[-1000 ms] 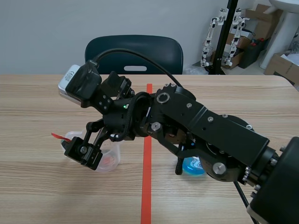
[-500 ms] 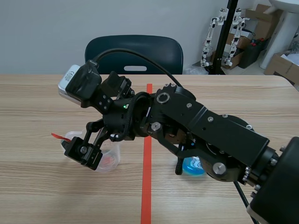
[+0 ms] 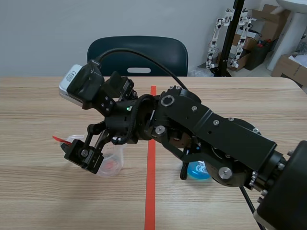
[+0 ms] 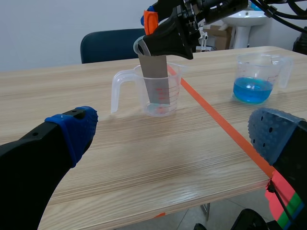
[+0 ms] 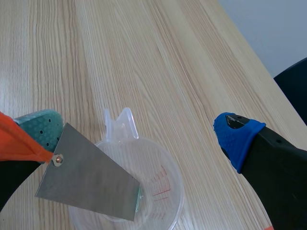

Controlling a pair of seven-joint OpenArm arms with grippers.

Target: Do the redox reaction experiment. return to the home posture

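A clear measuring cup (image 3: 113, 165) (image 4: 160, 91) (image 5: 160, 191) stands left of the red tape line. A grey metal sheet (image 4: 153, 79) (image 5: 91, 179) with an orange handle (image 3: 58, 139) (image 4: 150, 20) (image 5: 19, 141) stands tilted in it. My right gripper (image 3: 81, 153) (image 5: 139, 127) reaches across from the right and hangs over this cup, open. The handle lies against its teal-padded finger (image 5: 42, 122), far from the other pad. A second cup with blue liquid (image 3: 198, 170) (image 4: 254, 88) stands right of the tape, under the right arm. My left gripper (image 4: 175, 129) is open and empty near the table's front edge; it does not show in the scene view.
The red tape line (image 3: 151, 191) (image 4: 216, 120) runs down the table's middle. A dark blue chair (image 3: 136, 52) stands behind the far edge. Boxes and a stand (image 3: 230, 43) fill the back right corner of the room.
The right gripper and its wrist have shifted slightly up and to the left over the clear cup. Both cups stay in place.
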